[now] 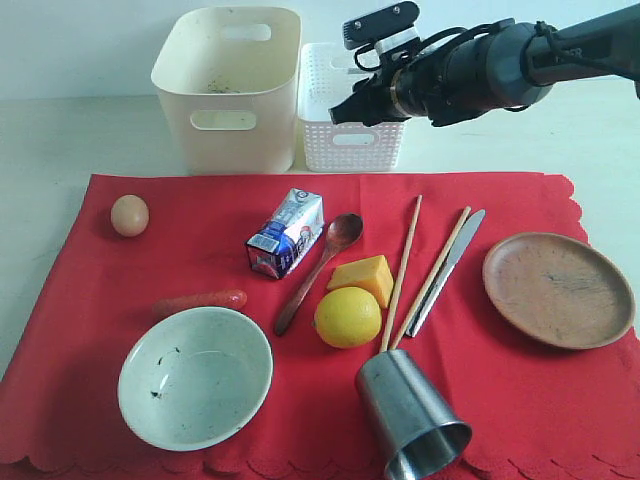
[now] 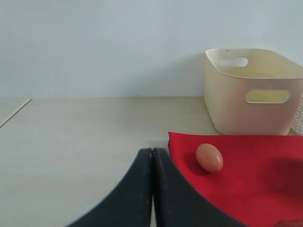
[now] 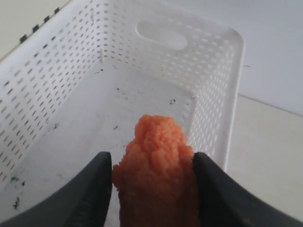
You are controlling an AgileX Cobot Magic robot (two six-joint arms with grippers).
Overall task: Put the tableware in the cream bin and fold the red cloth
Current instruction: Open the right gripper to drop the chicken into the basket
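Note:
The red cloth lies flat with the tableware on it: pale green bowl, steel cup on its side, wooden spoon, chopsticks, knife and wooden plate. Behind the cloth stands the cream bin, holding nothing. My right gripper hangs over the white perforated basket, shut on a bumpy orange food piece. My left gripper is shut on nothing, well above the bare table beside the cloth's corner, and is out of the exterior view.
Food on the cloth: egg, milk carton, sausage, lemon and a yellow wedge. The white basket stands right of the cream bin, almost touching it. The right arm reaches in over the table's far right.

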